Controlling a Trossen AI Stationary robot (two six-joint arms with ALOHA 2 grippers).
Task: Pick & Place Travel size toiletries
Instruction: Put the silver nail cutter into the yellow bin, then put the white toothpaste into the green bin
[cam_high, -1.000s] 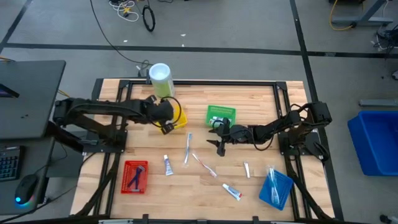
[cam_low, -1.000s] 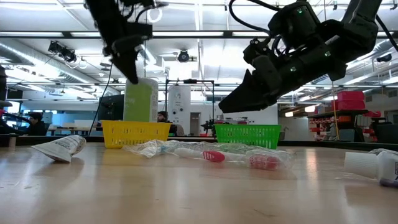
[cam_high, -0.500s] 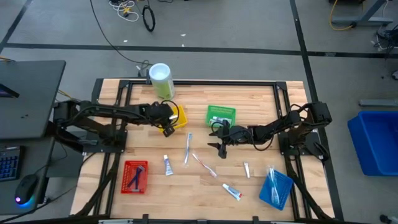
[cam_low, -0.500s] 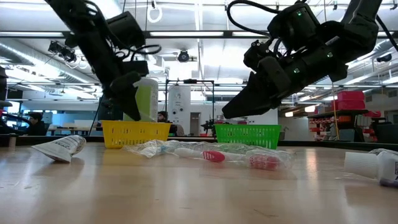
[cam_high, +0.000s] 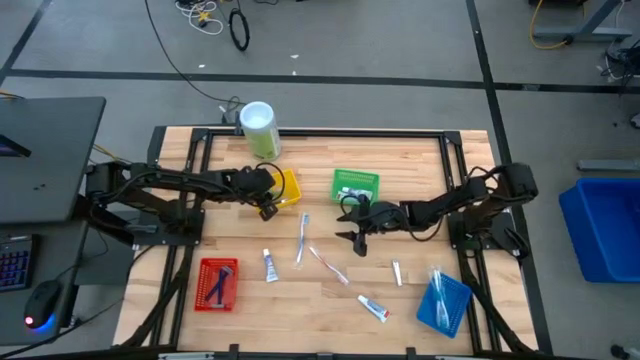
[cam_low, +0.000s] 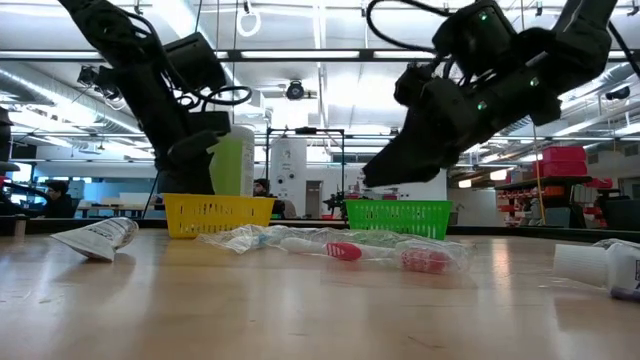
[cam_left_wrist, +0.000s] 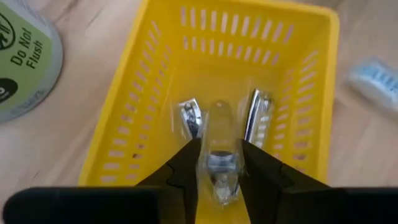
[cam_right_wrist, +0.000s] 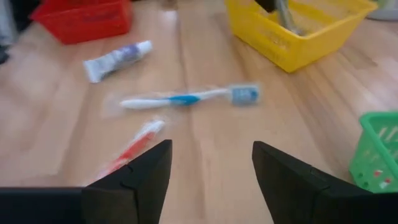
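Over yellow basket (cam_left_wrist: 211, 106), left hand (cam_left_wrist: 219, 163) fingers slightly apart around clear-wrapped clipper-looking item (cam_left_wrist: 219, 149), probably letting go. Tip: open fully, lift straight up so wrap doesn't snag. Right hand (cam_high: 356, 232) spread wide, empty, hovering mid-surface; blue toothbrush (cam_right_wrist: 186, 98) at its 12 o'clock, red one by its left finger; grab small white item near blue basket next.
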